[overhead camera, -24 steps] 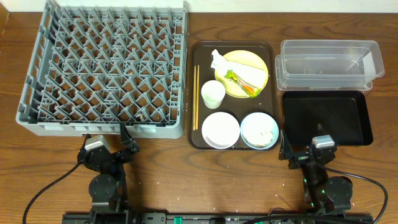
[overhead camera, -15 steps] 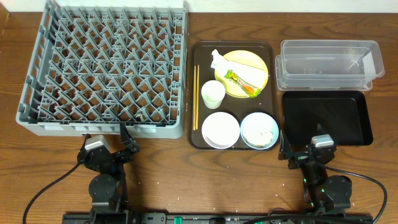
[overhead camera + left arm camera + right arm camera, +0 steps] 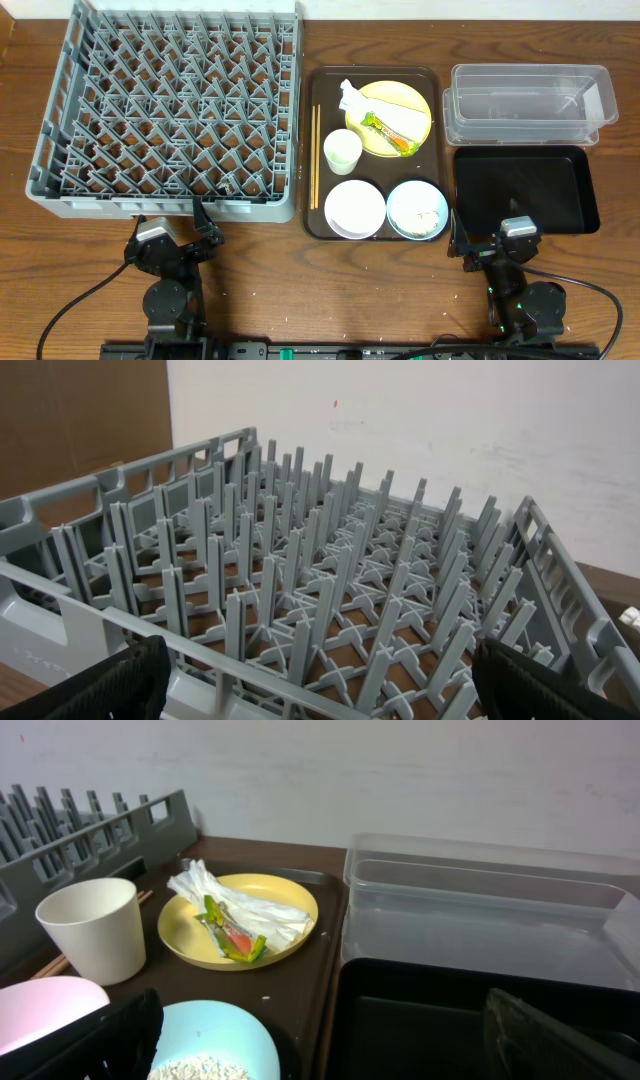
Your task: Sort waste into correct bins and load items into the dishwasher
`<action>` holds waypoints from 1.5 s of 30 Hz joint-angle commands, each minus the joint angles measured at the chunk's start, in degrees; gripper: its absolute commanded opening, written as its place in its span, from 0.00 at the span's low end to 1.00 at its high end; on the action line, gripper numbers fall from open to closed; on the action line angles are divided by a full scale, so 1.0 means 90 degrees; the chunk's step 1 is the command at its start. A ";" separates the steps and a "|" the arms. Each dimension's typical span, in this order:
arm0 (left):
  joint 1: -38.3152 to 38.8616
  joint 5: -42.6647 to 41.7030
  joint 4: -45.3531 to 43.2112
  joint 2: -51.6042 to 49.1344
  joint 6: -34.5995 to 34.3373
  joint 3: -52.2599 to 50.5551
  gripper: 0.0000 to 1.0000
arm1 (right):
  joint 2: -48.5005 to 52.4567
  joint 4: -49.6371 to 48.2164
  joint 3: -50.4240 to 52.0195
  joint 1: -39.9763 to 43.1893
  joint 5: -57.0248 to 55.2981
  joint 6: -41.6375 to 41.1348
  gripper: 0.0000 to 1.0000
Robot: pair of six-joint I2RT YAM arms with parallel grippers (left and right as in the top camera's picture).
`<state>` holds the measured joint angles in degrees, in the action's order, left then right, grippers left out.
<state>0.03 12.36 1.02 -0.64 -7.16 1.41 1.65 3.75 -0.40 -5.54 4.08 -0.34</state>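
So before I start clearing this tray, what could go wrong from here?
The loose white rice grains sit in the light blue bowl; tipping it on the way could scatter them.
The small green-orange-yellow snack packet lies on the crumpled white paper wrapper, so grabbing one may drag the other.
The thin wooden chopsticks lie flat by the rim of the brown tray, hard to pinch.

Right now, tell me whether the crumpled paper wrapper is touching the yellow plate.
Touching. The right wrist view shows the paper wrapper lying across the yellow plate, one end poking past its far rim.
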 commanded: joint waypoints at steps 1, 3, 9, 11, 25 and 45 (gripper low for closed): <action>-0.0027 0.0080 0.0211 0.0005 0.0129 -0.0131 0.98 | 0.0015 0.0019 0.0010 -0.0049 0.0051 0.0090 0.99; -0.0027 0.0083 0.0211 0.0005 0.0129 -0.0131 0.98 | 0.0015 0.0019 0.0010 -0.0049 0.0051 0.0090 0.99; -0.0027 0.0083 0.0211 0.0005 0.0129 -0.0131 0.98 | 0.0015 0.0019 0.0010 -0.0049 0.0051 0.0090 0.99; -0.0027 0.0083 0.0211 0.0005 0.0129 -0.0131 0.98 | 0.0015 0.0019 0.0010 -0.0049 0.0051 0.0090 0.99; -0.0027 0.0083 0.0211 0.0005 0.0126 -0.0131 0.98 | 0.0015 0.0012 0.0010 -0.0049 0.0032 0.0097 0.99; -0.0027 0.0080 0.0146 0.0005 0.0126 0.0219 0.98 | 0.0015 -0.0826 -0.0068 -0.0049 -0.0066 0.0092 0.99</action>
<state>0.03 12.36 1.19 -0.64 -7.01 1.67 1.78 -3.18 -0.40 -5.54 3.86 -0.32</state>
